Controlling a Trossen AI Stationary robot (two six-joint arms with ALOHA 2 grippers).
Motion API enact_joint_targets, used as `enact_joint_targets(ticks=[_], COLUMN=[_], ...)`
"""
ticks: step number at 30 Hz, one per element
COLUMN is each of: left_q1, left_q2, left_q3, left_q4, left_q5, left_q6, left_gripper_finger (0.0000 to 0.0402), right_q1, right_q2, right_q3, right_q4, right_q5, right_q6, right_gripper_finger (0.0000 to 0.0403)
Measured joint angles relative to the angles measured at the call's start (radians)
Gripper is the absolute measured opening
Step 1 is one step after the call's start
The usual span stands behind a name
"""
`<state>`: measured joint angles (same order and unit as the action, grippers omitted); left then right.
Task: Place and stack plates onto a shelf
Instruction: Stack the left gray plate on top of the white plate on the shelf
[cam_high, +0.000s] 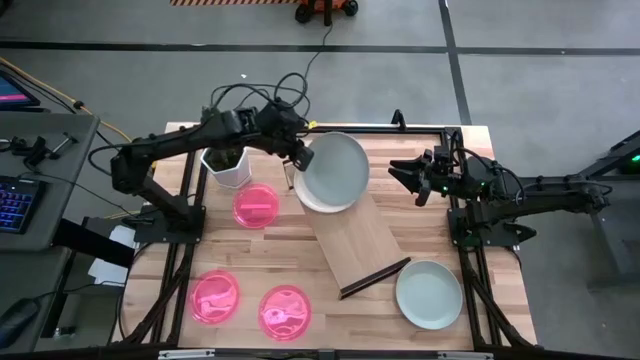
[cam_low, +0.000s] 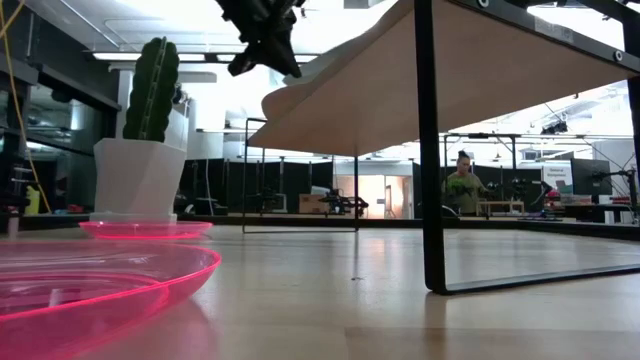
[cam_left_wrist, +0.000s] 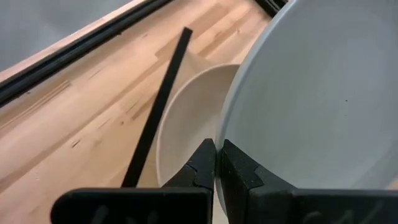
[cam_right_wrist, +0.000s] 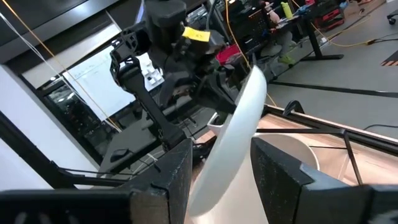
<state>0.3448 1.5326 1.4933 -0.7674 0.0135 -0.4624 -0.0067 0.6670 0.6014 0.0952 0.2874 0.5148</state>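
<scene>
Currently the left gripper (cam_high: 297, 160) pinches the rim of 1 pale plate (cam_high: 335, 168), holding it tilted just above another plate (cam_left_wrist: 186, 118) that lies on the shelf's (cam_high: 358, 238) far end. The shelf's long axis runs diagonally toward the near right. The right gripper (cam_high: 400, 176) waits beside it, fingers spread, so the left arm is nearer.

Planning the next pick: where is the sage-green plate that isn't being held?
In the high view, the free sage-green plate lies flat on the table's near right corner, just right of the shelf's near bracket.
</scene>
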Motion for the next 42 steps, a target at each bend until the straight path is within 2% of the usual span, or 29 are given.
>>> enact_joint_targets(ticks=[9,12,21,31,42], left_q1=[-0.007,-0.009,-0.020,-0.020,-0.010], left_q2=[-0.010,-0.007,0.002,0.003,-0.021], left_q3=[0.002,0.002,0.001,0.001,0.001], left_q4=[-0.066,-0.116,-0.092,-0.098,-0.091], left_q5=[-0.006,-0.054,-0.105,-0.106,-0.103], left_q6=[0.082,0.103,0.109,0.169,0.174], left_gripper_finger=[0.0000,0.0000,0.0006,0.0042,0.0113], right_q1=[0.000,0.000,0.000,0.000,0.000], right_q2=[0.000,0.000,0.000,0.000,0.000], right_q3=[0.000,0.000,0.000,0.000,0.000], right_q4=[0.000,0.000,0.000,-0.001,-0.001], right_q5=[0.000,0.000,-0.001,-0.001,0.003], right_q6=[0.000,0.000,0.000,-0.003,0.021], right_gripper_finger=[0.0147,0.0147,0.0147,0.0147,0.0147])
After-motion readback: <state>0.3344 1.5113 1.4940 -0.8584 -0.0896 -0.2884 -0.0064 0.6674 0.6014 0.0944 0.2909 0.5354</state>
